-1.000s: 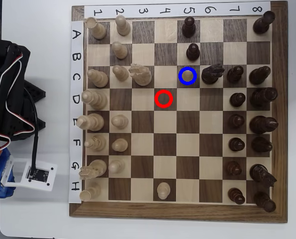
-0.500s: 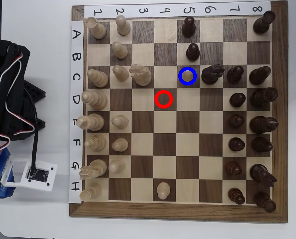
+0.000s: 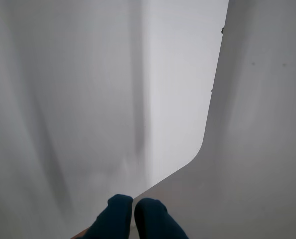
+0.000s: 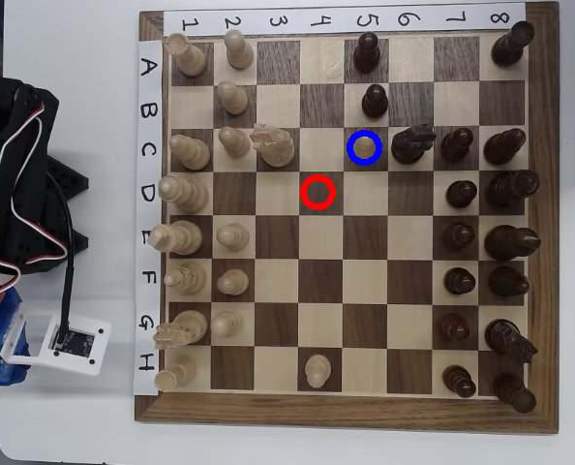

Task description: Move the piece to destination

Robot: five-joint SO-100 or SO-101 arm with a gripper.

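We saw the gripper [image 3: 133, 206] in the wrist view, its two dark blue fingertips [image 3: 119, 205] pressed together on nothing, above a bare white table [image 3: 267, 149] near its rounded corner. In the overhead view the arm [image 4: 16, 194] sat folded to the left of the chessboard [image 4: 544, 242]. A pale pawn stood alone on a dark square in row H, column 4. The blue-ringed square at C5 held another pale pawn; a red ring [image 4: 317, 192] marked D4, unoccupied.
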